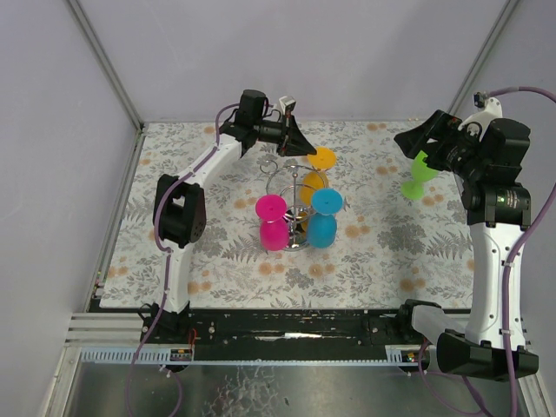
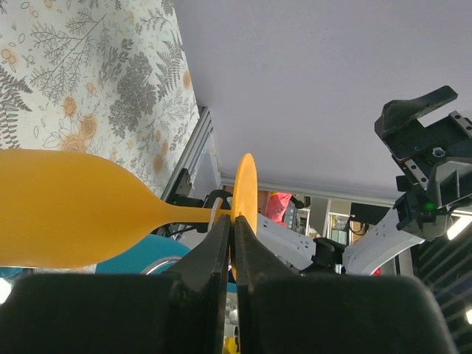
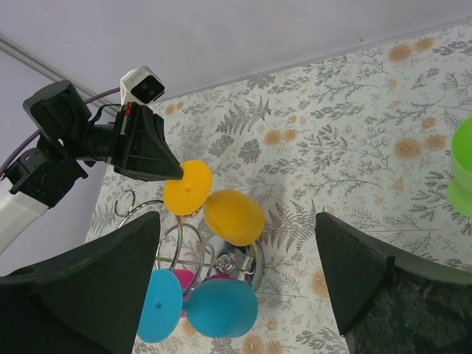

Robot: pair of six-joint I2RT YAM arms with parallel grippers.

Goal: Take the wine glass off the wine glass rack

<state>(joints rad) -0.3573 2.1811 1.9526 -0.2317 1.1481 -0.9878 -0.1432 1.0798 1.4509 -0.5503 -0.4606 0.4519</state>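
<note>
Your left gripper (image 2: 232,225) was pressed together on the thin round foot of the orange plastic wine glass (image 2: 66,210), pinching the disc close to the stem. That glass hung at the far side of the shiny silver wire wine glass rack (image 3: 236,264), its stem apparently in the top ring and its bowl angled down towards the rack's centre.

Risks noted:
- The pinch sat on a thin disc edge, so a twist would likely let the glass slip.
- If you had pulled before the stem cleared the wire, the rack would probably have tipped or dragged.

Obstructions:
- A pink plastic glass (image 1: 272,221) and a blue plastic glass (image 1: 323,221) hung on the near side of the rack, the blue bowl close under the orange one, so a low exit risked a knock.
- A green plastic glass (image 1: 420,178) stood well to the right of the rack.
- Your right gripper (image 1: 417,139) hung above the green glass with its fingers spread wide, holding nothing.
</note>
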